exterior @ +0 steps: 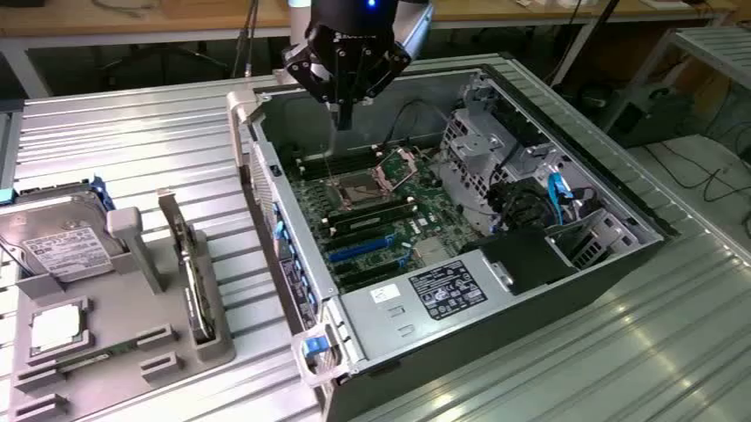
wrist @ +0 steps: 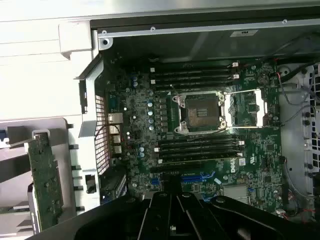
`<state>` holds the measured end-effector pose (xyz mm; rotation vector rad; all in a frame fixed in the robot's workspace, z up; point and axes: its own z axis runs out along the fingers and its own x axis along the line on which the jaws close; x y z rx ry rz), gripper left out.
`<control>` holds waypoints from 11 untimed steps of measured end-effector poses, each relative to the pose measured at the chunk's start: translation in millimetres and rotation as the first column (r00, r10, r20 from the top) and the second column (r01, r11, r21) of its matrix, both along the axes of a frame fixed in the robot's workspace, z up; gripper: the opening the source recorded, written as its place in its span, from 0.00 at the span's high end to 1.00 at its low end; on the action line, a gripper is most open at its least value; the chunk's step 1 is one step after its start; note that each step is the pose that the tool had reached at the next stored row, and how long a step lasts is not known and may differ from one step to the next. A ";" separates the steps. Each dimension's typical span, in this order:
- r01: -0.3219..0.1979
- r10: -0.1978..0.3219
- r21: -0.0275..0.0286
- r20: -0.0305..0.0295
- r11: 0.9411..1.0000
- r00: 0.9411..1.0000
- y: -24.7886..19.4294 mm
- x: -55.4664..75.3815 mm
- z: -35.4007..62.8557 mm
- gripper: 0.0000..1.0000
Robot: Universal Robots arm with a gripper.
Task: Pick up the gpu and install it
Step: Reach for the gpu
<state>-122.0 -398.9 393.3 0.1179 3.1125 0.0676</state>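
Hand (exterior: 344, 123): closed, empty, hung above the open computer case (exterior: 528, 327). Gpu (wrist: 45, 180): stood on edge, apparently slotted in the grey rack (exterior: 118, 345) beside the case, presented for grasping.

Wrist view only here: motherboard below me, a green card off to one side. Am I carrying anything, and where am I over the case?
Observer: Nothing held. The gripper is shut and hangs over the far end of the open case.
Operator: Where's the gpu?
Observer: The gpu stands on edge in a grey holder, to the exterior view's left of the case.
Operator: Anything else on it?
Observer: A hard drive, farther to the exterior view's left.
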 end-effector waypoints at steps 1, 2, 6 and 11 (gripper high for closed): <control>0.000 0.000 0.000 0.000 1.000 1.000 0.0 0.0 0.0 0.89; 0.000 0.000 0.000 0.000 1.000 1.000 0.0 -0.6 0.0 0.89; 0.000 0.000 0.000 0.000 1.000 1.000 0.0 -14.5 0.0 0.89; 0.000 0.000 0.000 0.000 1.000 1.000 0.0 -27.3 0.0 0.89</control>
